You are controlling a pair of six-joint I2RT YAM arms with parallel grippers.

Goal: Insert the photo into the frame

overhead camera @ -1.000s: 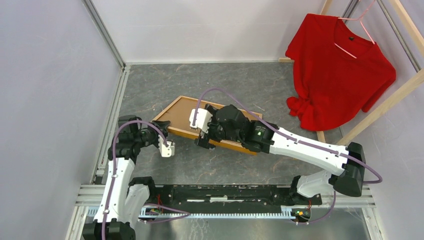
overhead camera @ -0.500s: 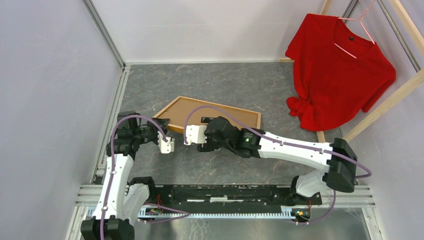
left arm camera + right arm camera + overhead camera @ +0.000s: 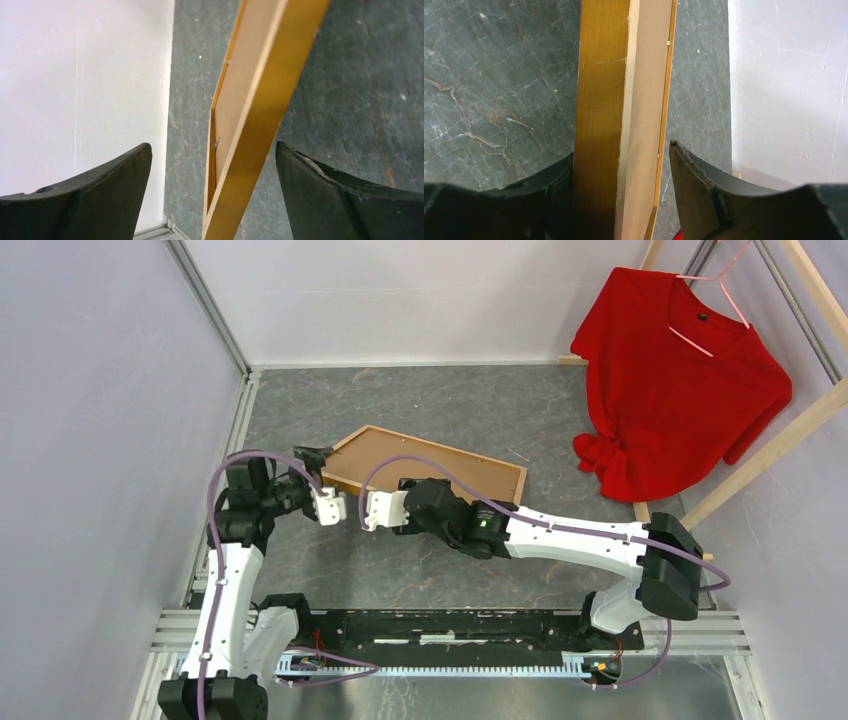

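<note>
Top view first: the frame [image 3: 445, 448] is up above the grey surface [image 3: 450, 390] about dead center. Its long sides run from 10 o'clock to 4 o'clock, and a brown board [image 3: 425, 462] fills the inside. The left gripper [image 3: 328, 506] is at the frame's 9 o'clock corner. The right gripper [image 3: 374, 511] is just beside it, on the near long rail at roughly 8 o'clock from the frame's middle. Way off at 2 o'clock a red shirt [image 3: 680, 390] hangs on a pink hanger [image 3: 715, 285] from a pale wooden rack [image 3: 770, 455].

Left wrist view: the orange rail of the frame cuts up toward 1 o'clock between the two dark fingers [image 3: 100, 200]. They're spread wide, with clear space on both sides of the rail, so this gripper is apart and holding nothing. The pale edge of the board shows on the rail's 9 o'clock side.

Right wrist view: the rail stands nearly straight toward 12 o'clock, with the board's edge on its 3 o'clock side. The fingers [image 3: 704, 200] sit tight around it. The 9 o'clock one looks pressed against the wood and the 3 o'clock one is right at the far edge. I honestly can't tell whether it's actually clamped or just hugging it.
</note>
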